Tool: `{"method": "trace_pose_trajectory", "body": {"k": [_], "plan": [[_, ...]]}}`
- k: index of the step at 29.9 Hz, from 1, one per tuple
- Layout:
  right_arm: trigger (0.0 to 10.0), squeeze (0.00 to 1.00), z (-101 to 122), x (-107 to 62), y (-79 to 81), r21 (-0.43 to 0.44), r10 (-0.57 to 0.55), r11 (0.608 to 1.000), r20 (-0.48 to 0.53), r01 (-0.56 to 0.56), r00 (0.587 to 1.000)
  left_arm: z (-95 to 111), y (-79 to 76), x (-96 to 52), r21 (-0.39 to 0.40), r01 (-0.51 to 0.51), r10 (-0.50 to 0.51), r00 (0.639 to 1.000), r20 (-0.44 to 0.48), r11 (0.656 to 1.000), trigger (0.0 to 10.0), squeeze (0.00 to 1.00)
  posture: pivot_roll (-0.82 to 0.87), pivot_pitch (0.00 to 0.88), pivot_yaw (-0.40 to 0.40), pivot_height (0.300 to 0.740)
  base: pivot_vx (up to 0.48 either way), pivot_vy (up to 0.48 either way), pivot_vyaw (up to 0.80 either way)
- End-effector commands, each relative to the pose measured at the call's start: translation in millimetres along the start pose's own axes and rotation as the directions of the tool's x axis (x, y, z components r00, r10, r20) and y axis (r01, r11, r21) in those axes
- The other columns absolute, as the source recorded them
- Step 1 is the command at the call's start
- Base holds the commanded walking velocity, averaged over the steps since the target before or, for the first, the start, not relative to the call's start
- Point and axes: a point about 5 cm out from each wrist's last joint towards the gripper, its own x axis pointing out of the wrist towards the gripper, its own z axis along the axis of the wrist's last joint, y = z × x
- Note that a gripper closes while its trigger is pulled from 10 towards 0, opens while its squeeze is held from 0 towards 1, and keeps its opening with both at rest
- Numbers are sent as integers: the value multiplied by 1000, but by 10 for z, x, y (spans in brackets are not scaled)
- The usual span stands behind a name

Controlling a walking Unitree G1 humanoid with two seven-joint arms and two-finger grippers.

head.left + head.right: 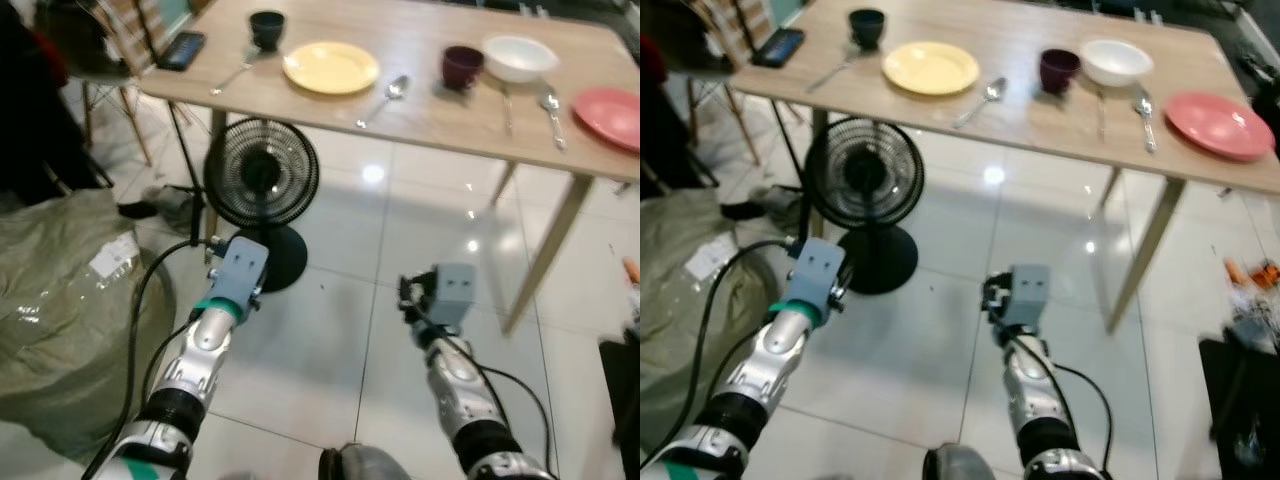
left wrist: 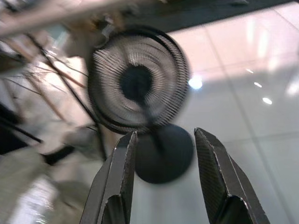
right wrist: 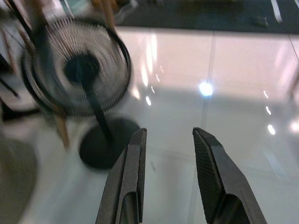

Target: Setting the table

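The wooden table is being shown largely set already. On it, a yellow plate is flanked by a fork and a spoon, with a dark cup behind. Further along the table, a maroon mug, a white bowl, more cutlery and a red plate are laid out. A phone is lying at the table's left edge. Little appears to be left beyond tidying the second setting. Below the table's near edge, beside a floor fan, the left gripper and right gripper are being held low, both jaws parted and empty.
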Motion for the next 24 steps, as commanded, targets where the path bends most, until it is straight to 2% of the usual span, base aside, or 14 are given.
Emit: {"method": "trace_pose_trajectory", "body": {"k": [1,2,3,4,6,8,14,24], "plan": [[10000,0,95,26,74,25,15,1000,42,-16,999,96,110,28,-4,-27,27,999,27,1000,10000,0,9,9,36,740,480,0,0],[10000,0,95,26,74,25,15,1000,42,-16,999,96,110,28,-4,-27,27,999,27,1000,10000,0,9,9,36,740,480,0,0],[10000,0,220,59,81,31,14,999,93,-17,996,228,175,72,-7,-37,37,997,71,999,10000,0,15,11,34,740,480,0,0],[10000,0,220,59,81,31,14,999,93,-17,996,228,175,72,-7,-37,37,997,71,999,10000,0,15,11,34,740,480,0,0],[10000,0,410,106,79,39,4,999,163,-11,987,433,256,134,-20,-40,42,990,134,999,10000,0,15,11,34,740,480,0,0],[10000,0,463,122,67,44,-3,999,180,-6,984,497,264,155,-25,-31,35,988,152,999,10000,0,17,9,36,740,480,0,-241],[10000,0,501,132,-9,56,-32,998,185,22,982,607,221,180,-31,-1,7,984,181,1000,10000,0,14,7,39,740,480,0,-747],[10000,0,474,78,-110,61,-88,995,160,79,983,667,146,160,-30,32,-25,982,188,999,10000,0,10,11,41,740,480,0,-800]]}}
